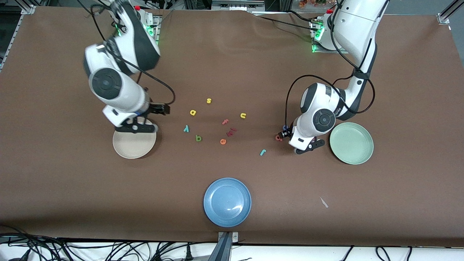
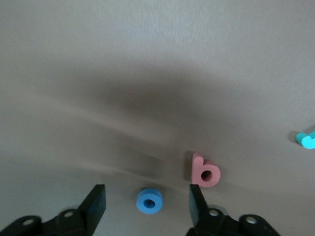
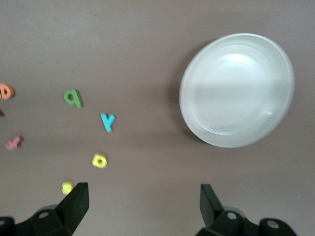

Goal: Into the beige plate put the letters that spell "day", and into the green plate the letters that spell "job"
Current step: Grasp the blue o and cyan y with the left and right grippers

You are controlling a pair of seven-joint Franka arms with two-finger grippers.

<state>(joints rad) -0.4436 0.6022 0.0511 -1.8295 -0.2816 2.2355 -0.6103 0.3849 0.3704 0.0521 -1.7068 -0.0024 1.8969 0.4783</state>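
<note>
Left wrist view: the left gripper [image 2: 147, 204] hangs low over the counter [image 2: 147, 73], jaws apart with the blue o [image 2: 149, 200] between them, ungripped; the pinkish-red b [image 2: 204, 171] lies just beside. The right gripper [image 3: 142, 201], jaws wide and empty, hovers beside the beige plate [image 3: 237, 90], which holds nothing; the green plate [image 1: 351, 143] is bare too.

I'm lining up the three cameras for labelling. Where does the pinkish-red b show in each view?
Front view: pinkish-red b on the table beside the left gripper, mostly hidden.
Left wrist view: pinkish-red b just past one fingertip, beside the blue o.
Right wrist view: not in it.
Shared landmark: teal j.
</note>
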